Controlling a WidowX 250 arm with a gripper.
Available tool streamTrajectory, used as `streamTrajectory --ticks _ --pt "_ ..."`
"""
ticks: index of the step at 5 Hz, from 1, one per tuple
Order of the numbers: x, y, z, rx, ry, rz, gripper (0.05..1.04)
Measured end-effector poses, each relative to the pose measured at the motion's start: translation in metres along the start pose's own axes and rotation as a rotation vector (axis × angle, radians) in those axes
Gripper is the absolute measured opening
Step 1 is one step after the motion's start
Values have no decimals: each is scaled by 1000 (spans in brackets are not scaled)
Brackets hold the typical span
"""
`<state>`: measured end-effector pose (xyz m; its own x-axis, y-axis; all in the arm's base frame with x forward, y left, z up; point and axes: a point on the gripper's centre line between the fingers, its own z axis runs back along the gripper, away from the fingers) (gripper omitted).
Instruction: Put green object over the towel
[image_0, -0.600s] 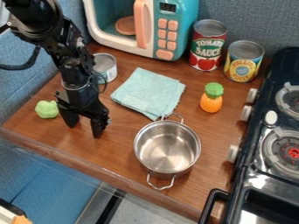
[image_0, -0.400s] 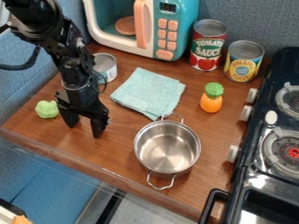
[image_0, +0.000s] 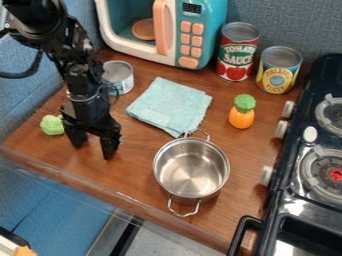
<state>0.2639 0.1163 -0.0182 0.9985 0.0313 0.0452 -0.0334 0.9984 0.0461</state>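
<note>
- Labels, from where I stand: the red can (image_0: 238, 55), upper right of the frame, carries large lettering above pictured tomatoes.
- The yellow can (image_0: 278, 72), to its right, carries a round printed emblem with lettering.
- The small can (image_0: 119, 76), upper left, has a pale label; its print is too small to make out.
- The toy microwave (image_0: 198, 32), top centre, has a dark display with digits above its pink buttons.
- Change: the gripper (image_0: 93, 151) sits slightly farther left and lower in the frame than in the earlier frames, nearer the green object (image_0: 50, 125).
- The green object, the towel (image_0: 170, 105) and the pot (image_0: 192, 167) hold their earlier positions.
- Gripper state: the two fingers stand well apart, pointing down, with nothing between them.
- Task object: the green object rests on the wooden counter (image_0: 137, 187), left of the frame, just beside the gripper; I cannot tell whether they touch.
- The folded towel lies at upper centre, between the small can and the toy pineapple (image_0: 241, 115).
</note>
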Motion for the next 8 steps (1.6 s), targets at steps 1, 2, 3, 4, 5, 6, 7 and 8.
streamTrajectory --ticks 1,2,3,4,5,6,7,8 --pt "1 -3 7 -22 2 -10 1001" --pt "9 6 29 -18 -34 -8 1001" --pt "15 33 41 -24 -65 37 1001" --pt "23 60 52 -4 -102 59 1001" --pt "18 83 31 22 -44 104 1001" --pt "14 92 12 30 10 112 1001" --pt "7 91 -4 23 68 123 1001" --pt "7 92 -5 28 73 115 959"
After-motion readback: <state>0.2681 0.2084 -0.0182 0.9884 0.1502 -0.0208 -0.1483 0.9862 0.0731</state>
